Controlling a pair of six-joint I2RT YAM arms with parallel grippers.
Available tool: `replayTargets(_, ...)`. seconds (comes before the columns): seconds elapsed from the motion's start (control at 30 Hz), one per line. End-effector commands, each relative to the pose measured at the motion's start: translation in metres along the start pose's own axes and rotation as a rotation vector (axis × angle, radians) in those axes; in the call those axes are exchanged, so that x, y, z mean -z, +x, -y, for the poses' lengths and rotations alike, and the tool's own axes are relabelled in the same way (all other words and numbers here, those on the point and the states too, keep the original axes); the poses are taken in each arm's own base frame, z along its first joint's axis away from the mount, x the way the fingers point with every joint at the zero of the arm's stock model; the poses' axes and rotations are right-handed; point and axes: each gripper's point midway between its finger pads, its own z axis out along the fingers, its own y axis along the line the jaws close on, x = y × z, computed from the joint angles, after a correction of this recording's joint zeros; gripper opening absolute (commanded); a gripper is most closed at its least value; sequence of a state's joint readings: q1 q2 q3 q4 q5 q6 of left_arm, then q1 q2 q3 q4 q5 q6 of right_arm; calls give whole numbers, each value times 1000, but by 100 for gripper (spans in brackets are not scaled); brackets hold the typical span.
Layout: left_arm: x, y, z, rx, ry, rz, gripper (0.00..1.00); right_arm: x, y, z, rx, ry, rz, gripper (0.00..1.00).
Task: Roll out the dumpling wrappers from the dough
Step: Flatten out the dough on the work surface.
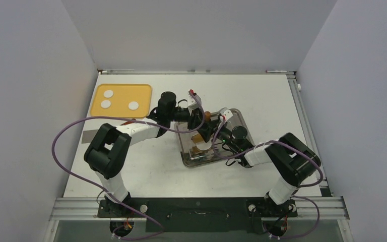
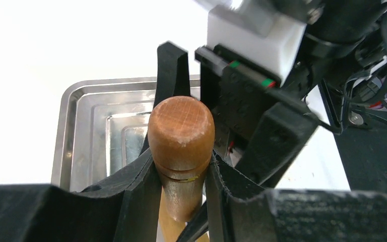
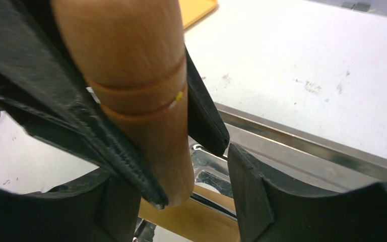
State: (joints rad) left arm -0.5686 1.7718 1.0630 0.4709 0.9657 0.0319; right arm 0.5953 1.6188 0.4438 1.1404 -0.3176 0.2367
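Three small white dough lumps (image 1: 109, 93) lie on a yellow tray (image 1: 143, 93) at the far left. A flattened wrapper is in view. A wooden rolling pin (image 1: 200, 138) is over a metal tray (image 1: 242, 126) at mid-table. My left gripper (image 1: 205, 119) is shut on its dark wooden handle (image 2: 181, 126), with the jaws tight on both sides of the knob. My right gripper (image 1: 212, 137) is open, its own fingers (image 3: 252, 191) standing wide on either side of the handle's end (image 3: 136, 75) without pressing on it. A lighter wooden part (image 3: 201, 219) shows beneath.
The metal tray's stepped rim (image 2: 70, 131) lies under both grippers, and it also shows in the right wrist view (image 3: 302, 151). The right gripper's body (image 2: 242, 96) crowds close to my left fingers. A flat grey piece (image 1: 88, 136) lies on the table at left. Walls enclose three sides.
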Motion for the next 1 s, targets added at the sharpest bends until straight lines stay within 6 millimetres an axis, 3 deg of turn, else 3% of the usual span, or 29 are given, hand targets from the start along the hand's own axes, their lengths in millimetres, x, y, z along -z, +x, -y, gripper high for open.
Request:
replayTargets(0.0,-1,-17,18,-82,57,98,0,-22,-32,-1,15,-33,149,50)
replayTargets(0.13,2,-1,27,-109,88,106,0,-27,-19,-1,26,-34,136,21)
replayTargets(0.23,3,15,23,-140,59,79,0,-24,-4,-5,68,-30,101,9)
replayTargets(0.4,6,42,7,-163,-29,-21,0,-18,47,-5,163,-13,-31,8)
replayTargets(0.53,9,68,9,-162,-25,-54,0,-13,77,-8,267,19,-98,8)
replayTargets(0.7,14,89,13,-157,-14,-44,0,-10,99,-7,345,58,-148,8)
replayTargets(0.97,17,107,-3,-130,-83,-81,0,-25,112,-7,342,45,-150,8)
